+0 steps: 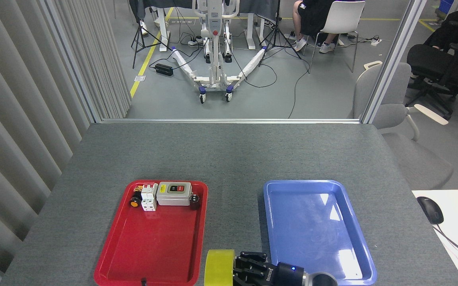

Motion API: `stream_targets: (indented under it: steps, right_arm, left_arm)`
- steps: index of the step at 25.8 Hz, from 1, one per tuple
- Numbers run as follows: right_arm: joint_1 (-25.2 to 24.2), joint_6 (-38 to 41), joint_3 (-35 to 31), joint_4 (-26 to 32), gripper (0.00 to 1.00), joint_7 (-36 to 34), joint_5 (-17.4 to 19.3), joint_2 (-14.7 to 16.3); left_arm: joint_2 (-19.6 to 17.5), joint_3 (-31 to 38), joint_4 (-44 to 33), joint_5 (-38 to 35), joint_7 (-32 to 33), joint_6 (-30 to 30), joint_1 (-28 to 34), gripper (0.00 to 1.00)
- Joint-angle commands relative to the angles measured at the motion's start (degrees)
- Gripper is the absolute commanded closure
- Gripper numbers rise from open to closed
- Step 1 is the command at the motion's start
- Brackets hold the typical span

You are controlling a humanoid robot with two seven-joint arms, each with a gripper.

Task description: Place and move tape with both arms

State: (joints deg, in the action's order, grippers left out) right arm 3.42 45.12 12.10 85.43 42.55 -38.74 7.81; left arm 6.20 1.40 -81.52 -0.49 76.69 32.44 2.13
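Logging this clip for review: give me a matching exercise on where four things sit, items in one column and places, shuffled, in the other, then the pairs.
Column one:
1. tape
2. grey switch box
3. blue tray
4. computer mouse

Column two:
A. on the white desk at the right edge
B. at the far end of the red tray
C. held at the right pincer, at the bottom edge between the two trays
D. on the grey table, right of the red tray

Pairs: 1-C, 2-B, 3-D, 4-A
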Motion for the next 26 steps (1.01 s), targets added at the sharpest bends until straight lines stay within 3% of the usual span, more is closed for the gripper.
stream_targets:
  steps: [1, 9, 18, 23, 26]
  right_arm:
    - [-0.17, -0.12, -0.06, 0.0, 0.67, 0.08, 0.07, 0.01]
    - [-0.34, -0.12, -0.15, 0.0, 0.67, -0.19, 0.33, 0.45]
    - [-2.19, -0.12, -0.41, 0.79, 0.67, -0.36, 1.03, 0.63]
    - [-5.79, -0.12, -3.57, 4.39, 0.67, -0.45, 4.9, 3.35]
    - [-7.37, -0.12, -8.76, 5.36, 0.68, -0.45, 8.85, 4.23]
  left_arm:
    - [0.04, 0.35, 0.48, -0.12, 3.73, 3.42, -0.02, 0.0]
    - [0.3, 4.13, 3.12, -2.32, -4.89, 3.6, -0.11, 0.0]
    - [0.21, 7.03, 0.66, -14.89, -25.45, 3.51, -0.11, 0.0]
    - [0.21, 8.09, -3.38, -33.35, -44.97, -0.97, -0.11, 0.0]
    - [0.21, 7.74, -6.9, -52.06, -61.57, -3.43, -0.02, 0.0]
